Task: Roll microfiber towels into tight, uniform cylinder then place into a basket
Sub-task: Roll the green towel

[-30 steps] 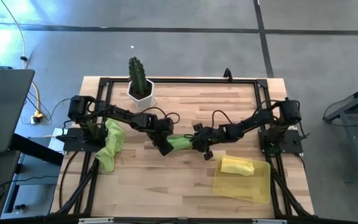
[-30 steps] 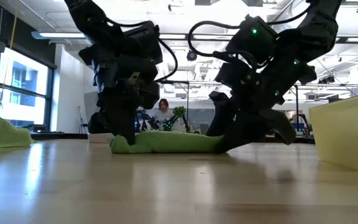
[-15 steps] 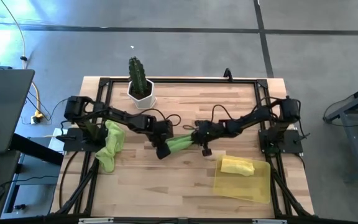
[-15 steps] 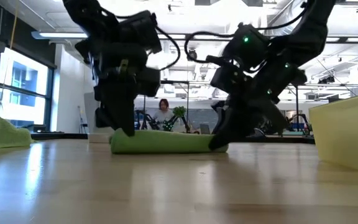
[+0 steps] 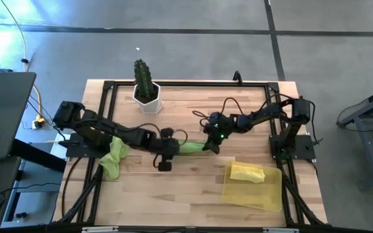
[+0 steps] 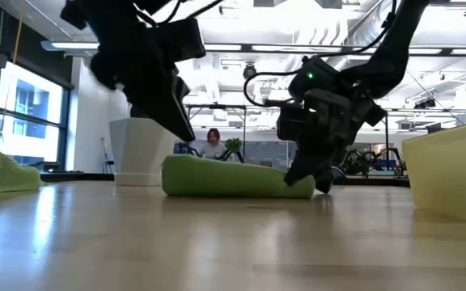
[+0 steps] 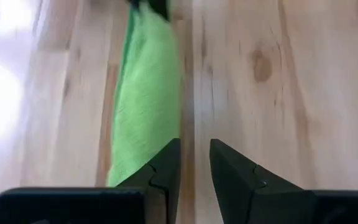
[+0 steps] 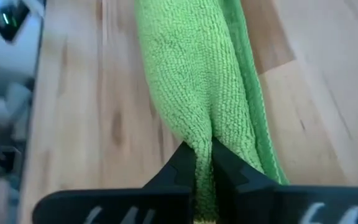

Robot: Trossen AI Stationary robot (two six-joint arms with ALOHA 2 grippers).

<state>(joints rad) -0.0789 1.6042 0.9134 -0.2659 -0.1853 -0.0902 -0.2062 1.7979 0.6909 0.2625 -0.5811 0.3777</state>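
A lime green microfiber towel (image 5: 190, 148), rolled into a long bundle, lies along the table's middle (image 6: 233, 178). My right gripper (image 5: 208, 145) is shut on its right end (image 8: 204, 149). My left gripper (image 5: 165, 157) hangs open just above and beside the roll's left end (image 7: 194, 146), with nothing between its fingers (image 6: 180, 129). A yellow towel roll (image 5: 247, 173) lies in the translucent yellow basket (image 5: 264, 194) at the near right. A second green towel (image 5: 114, 154) lies crumpled at the left. My right gripper pinches a bunched fold at the roll's right end (image 8: 202, 134) between its two fingers. The fingers slant down from the table's right side and lie along the roll. The roll rests on the table over its whole length (image 6: 241, 187).
A white pot with a cactus (image 5: 146, 90) stands at the far left, behind the roll in the low view (image 6: 140, 149). The basket's wall (image 6: 451, 170) rises at the right. Bare wood lies along the near edge (image 5: 173, 194).
My left gripper has let go of the roll's left end and risen off it, rolling at the wrist. My right gripper has rolled and shut on the roll's right end. The roll has slid a little toward the right.
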